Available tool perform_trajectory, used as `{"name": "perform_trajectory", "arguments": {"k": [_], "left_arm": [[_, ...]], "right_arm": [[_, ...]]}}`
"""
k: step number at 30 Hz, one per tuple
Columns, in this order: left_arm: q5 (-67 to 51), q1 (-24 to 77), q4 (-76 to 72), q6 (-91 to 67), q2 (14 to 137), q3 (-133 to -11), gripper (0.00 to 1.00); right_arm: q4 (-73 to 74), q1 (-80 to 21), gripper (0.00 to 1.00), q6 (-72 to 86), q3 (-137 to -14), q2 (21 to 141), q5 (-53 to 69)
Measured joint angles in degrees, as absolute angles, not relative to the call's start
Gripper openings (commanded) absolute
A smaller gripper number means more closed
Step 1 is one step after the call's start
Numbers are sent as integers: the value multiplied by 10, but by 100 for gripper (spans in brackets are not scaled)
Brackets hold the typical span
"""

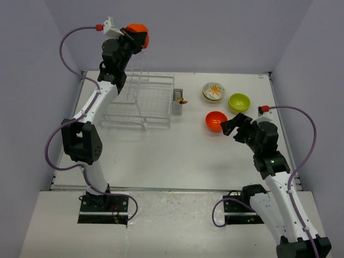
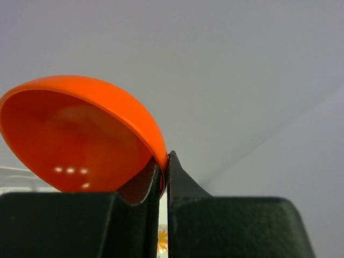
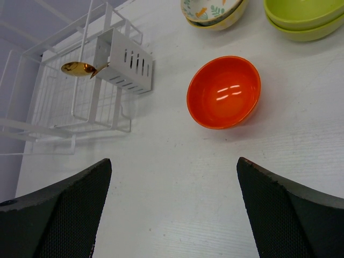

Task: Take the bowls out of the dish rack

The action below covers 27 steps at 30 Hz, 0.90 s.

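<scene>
Nearest me, the right gripper (image 3: 173,166) hung over the table (image 1: 161,156), jaws spread wide and empty. An orange bowl (image 3: 224,91) sat upright at its ten o'clock. Past that, stacked green bowls (image 3: 303,16) lay at that bowl's two o'clock and the cream bowl (image 3: 215,13) at twelve, both cut off by the wrist view's top edge. At nine o'clock stood the dish rack (image 1: 141,105), a gold utensil (image 3: 75,68), hard to identify, poking from its caddy (image 3: 124,63). Farthest, at the rack's eleven o'clock, the raised left gripper (image 2: 164,161) pinched the rim of a second orange bowl (image 2: 80,134), its lower edge hidden behind the fingers.
</scene>
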<state>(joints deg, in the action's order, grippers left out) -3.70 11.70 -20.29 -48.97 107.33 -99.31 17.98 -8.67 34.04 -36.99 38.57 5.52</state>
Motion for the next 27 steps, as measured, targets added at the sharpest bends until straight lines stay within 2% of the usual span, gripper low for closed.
{"name": "perform_trajectory", "arguments": {"k": [6, 11, 14, 19, 23, 27], "left_arm": [[-140, 190, -168, -359, 1005, -1007, 0], [-196, 257, -153, -231, 891, -896, 0], [-199, 354, -140, -119, 839, -805, 0], [-228, 498, -100, 10, 809, -654, 0], [-261, 523, -54, 57, 807, -568, 0], [-291, 537, 0, 106, 794, -539, 0]], "right_arm": [[176, -87, 99, 338, -370, 378, 53], [167, -87, 99, 338, -371, 365, 49], [178, -87, 99, 341, -386, 359, 37], [233, -87, 98, 339, -477, 366, 26], [279, -87, 93, 316, -581, 418, 42], [345, -113, 90, 282, -633, 494, 64]]}}
